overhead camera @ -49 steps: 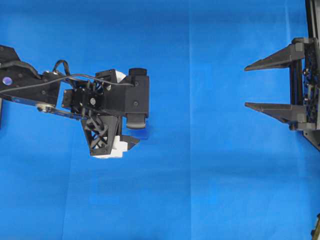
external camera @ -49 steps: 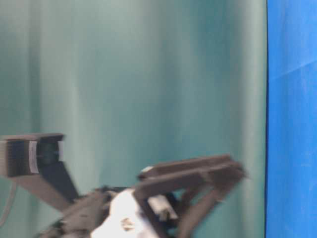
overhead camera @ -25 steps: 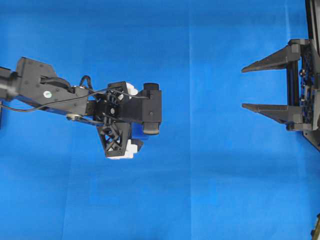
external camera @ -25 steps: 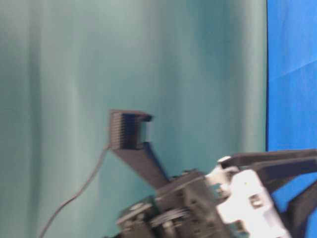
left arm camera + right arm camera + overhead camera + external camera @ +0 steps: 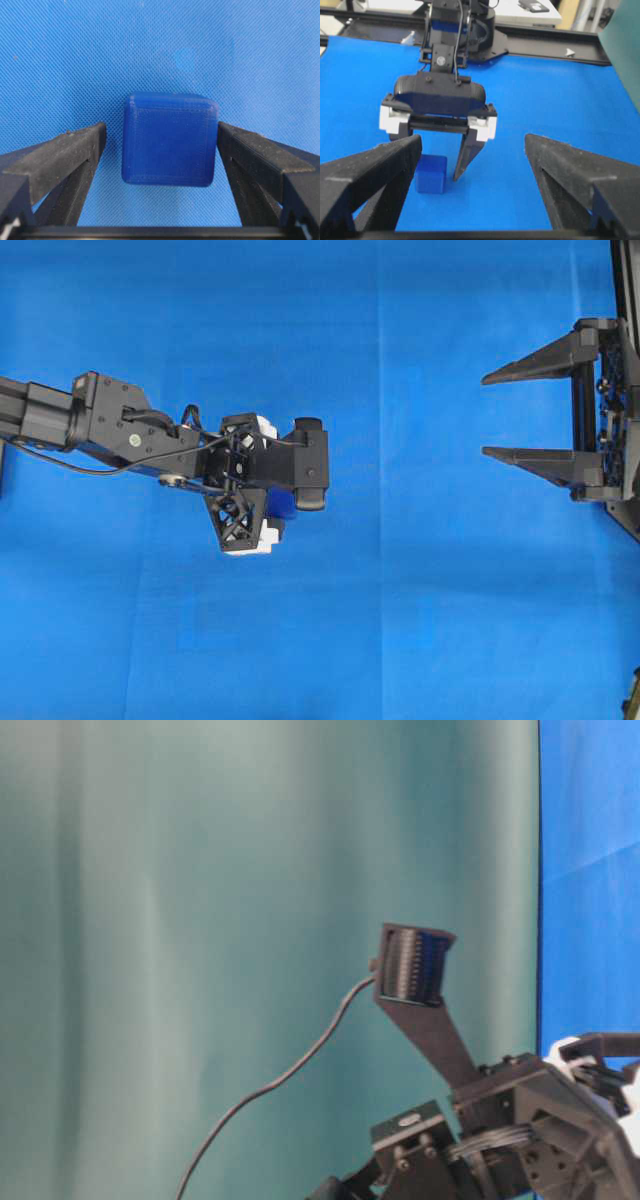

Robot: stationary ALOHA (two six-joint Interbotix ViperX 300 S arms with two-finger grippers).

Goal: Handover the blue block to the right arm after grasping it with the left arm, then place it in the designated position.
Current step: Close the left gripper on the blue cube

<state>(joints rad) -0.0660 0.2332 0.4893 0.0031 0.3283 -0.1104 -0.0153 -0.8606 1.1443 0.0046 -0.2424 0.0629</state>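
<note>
Since a second ago, left arm [image 5: 110, 430] is reaching further right across the overhead view and sinking toward the cloth; right arm [image 5: 610, 410] is holding its spot at the right edge.

Blue block [image 5: 170, 139] is sitting flat on the blue cloth [image 5: 420, 620] covering the surface, left of centre in the overhead view, mostly hidden there under the left wrist camera. In the left wrist view it is lying between the two fingers of the left gripper [image 5: 161, 150]. Left finger is showing a clear gap to the block; right finger is sitting just beside the block's edge, contact not resolvable. Fingers are spread fully wide and gripping nothing.

Right wrist view is showing the same block [image 5: 431, 173] from the other side: one finger of the left gripper [image 5: 435, 162] is pointing down just beside it, the other is hidden behind a right finger in the foreground, white brackets sitting above.

Right gripper [image 5: 525, 410] is hanging well apart from the block, fingers spread wide, pointing left toward the middle, carrying nothing.

Table-level view is showing only the left arm's wrist camera mount and cable against a green curtain [image 5: 200, 920]; block not visible there. No containers visible.
</note>
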